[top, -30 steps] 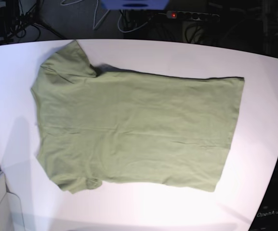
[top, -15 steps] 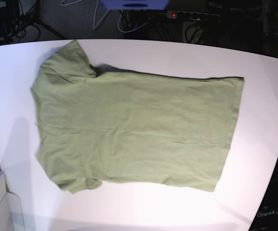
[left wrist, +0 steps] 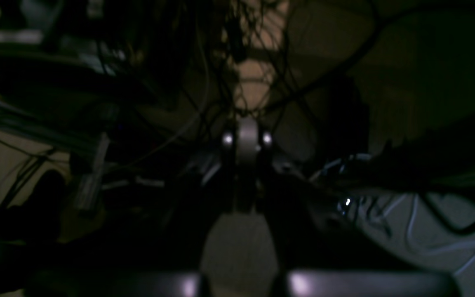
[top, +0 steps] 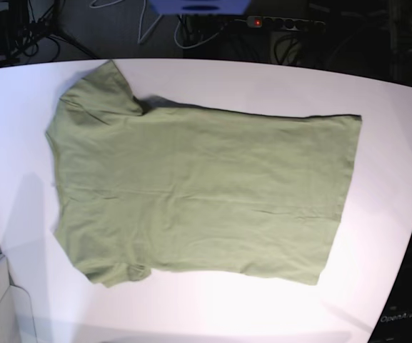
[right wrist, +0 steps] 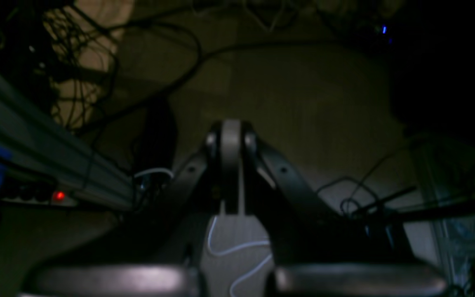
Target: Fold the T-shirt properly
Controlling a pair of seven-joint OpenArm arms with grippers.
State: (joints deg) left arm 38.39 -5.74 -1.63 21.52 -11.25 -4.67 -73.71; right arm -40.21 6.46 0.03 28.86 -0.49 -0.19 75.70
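While one T-shirt [top: 202,193] lies flat, two grippers closed, empty.

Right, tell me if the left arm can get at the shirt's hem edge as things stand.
Probably yes. The T-shirt lies flat and uncovered on the white table, its hem on the base view's right, the other arm's side. The left hand is shut, off the table.
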